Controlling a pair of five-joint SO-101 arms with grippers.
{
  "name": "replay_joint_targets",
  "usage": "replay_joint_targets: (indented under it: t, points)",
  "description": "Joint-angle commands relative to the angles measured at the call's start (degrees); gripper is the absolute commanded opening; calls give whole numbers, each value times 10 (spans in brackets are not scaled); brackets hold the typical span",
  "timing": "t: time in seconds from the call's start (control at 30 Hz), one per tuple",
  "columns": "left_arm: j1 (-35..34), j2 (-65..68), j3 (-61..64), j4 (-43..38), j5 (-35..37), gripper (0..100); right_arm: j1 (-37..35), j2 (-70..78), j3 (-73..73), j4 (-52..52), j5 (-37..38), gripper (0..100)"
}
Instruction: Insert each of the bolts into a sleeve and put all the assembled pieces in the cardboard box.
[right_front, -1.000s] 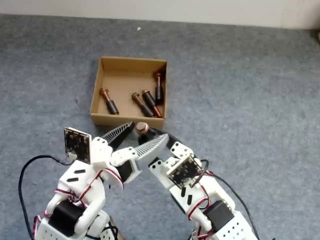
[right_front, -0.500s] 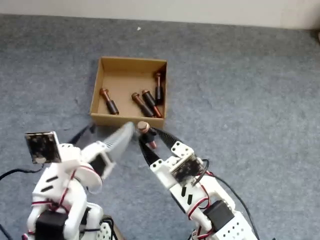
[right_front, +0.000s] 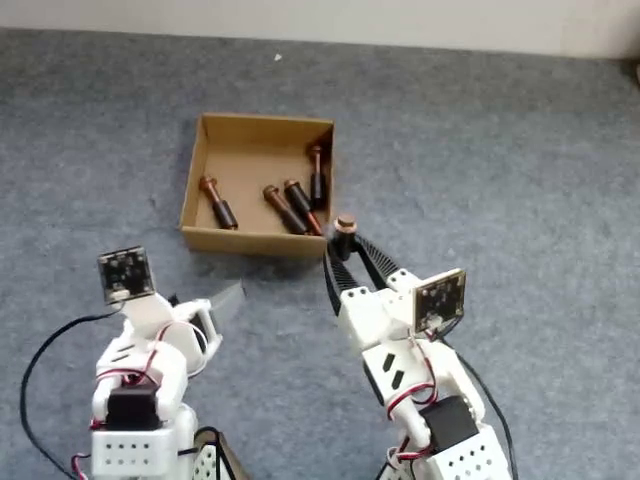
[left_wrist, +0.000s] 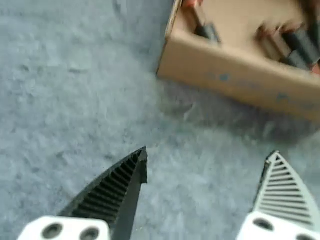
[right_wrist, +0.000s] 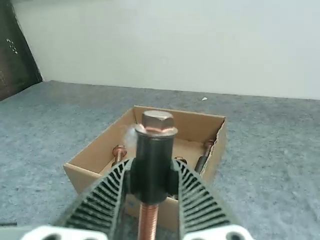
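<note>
My right gripper (right_front: 345, 258) (right_wrist: 150, 187) is shut on an assembled piece (right_wrist: 152, 157), a copper bolt standing upright in a black sleeve. It hangs just off the near right corner of the cardboard box (right_front: 200, 165), with the bolt head (right_front: 346, 226) on top. Several assembled pieces (right_front: 290, 205) lie in the cardboard box (right_wrist: 90, 155). My left gripper (left_wrist: 205, 170) is open over bare carpet, short of the near wall of the cardboard box (left_wrist: 235, 80). Its light finger (right_front: 228, 295) points toward the box from the lower left.
Grey carpet covers the whole floor around the box. A pale wall (right_wrist: 200, 45) rises behind the carpet's far edge. A dark panel (right_wrist: 15, 45) stands at one side of that wall.
The left arm has pulled back from the piece, down and to the left, its gripper now open over carpet. The right gripper has carried the piece right and up, toward the box's corner.
</note>
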Motion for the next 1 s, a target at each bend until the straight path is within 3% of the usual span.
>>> replay_joint_targets:
  t: [0.0,0.3,0.57,0.67,0.97]
  points:
    - [-11,0,29,-21,-19,361,9,-9,62,0,-8,4]
    - [-10,0,28,-8,-16,351,21,-8,20,24,-85,4]
    - [-11,0,28,-11,-19,75,20,8,-72,22,-84,4]
    - [-8,0,28,-12,-20,7,20,77,-124,21,-85,4]
    - [-8,0,28,-12,-17,7,21,462,-368,-59,-84,4]
